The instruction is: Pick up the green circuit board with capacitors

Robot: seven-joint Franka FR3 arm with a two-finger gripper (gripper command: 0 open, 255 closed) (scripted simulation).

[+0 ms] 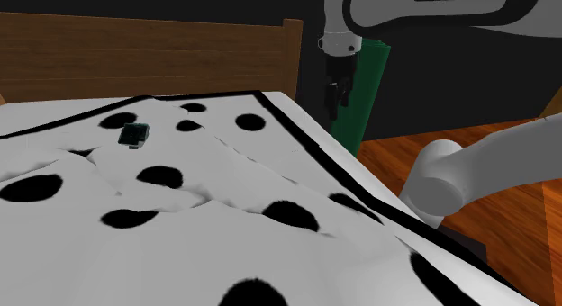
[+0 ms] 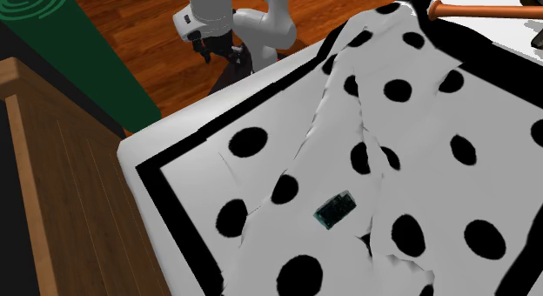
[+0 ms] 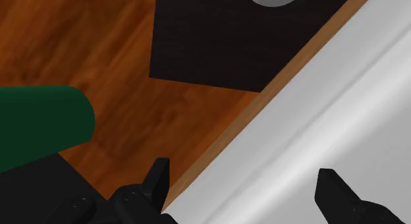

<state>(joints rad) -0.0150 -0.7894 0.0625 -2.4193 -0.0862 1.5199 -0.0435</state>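
One circuit board (image 1: 135,134) lies on the bed (image 1: 225,201). It is a small, flat, dark green rectangle, resting among soft folds between the black spots, near the headboard end. In the second exterior view the board (image 2: 336,208) sits at a slant beside a long crease. The bed's single cover is white and rumpled, with many round black spots and a black border band.

One slatted brown wooden headboard (image 1: 135,57) stands behind it. One dark green roll (image 1: 362,88) stands upright on the wood-plank floor (image 1: 410,142), just beside the bed's corner.

The one black hand (image 1: 337,99) hangs above the bed's edge, well apart from the board. Its two fingers (image 3: 158,176) stand apart, clasping nothing.
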